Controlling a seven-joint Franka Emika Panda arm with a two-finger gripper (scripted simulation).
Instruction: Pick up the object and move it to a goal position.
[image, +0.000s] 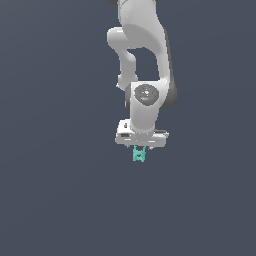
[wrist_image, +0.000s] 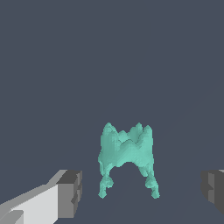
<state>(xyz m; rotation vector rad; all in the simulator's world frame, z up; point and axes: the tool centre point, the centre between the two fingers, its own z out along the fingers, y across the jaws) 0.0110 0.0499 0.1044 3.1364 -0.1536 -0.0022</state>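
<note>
The object (wrist_image: 127, 153) is a small teal-green, irregular piece with stubby prongs. In the wrist view it stands between my two fingers, with a clear gap on each side. One grey fingertip (wrist_image: 71, 192) and the other (wrist_image: 213, 190) do not touch it. My gripper (wrist_image: 142, 192) is open. In the exterior view the white gripper (image: 140, 148) points straight down, and the object (image: 139, 155) shows directly beneath the hand, narrower than it. The fingers are mostly hidden there.
The plain dark grey-blue surface (image: 60, 200) fills both views. The white arm (image: 142, 55) rises above the hand. No goal marker shows.
</note>
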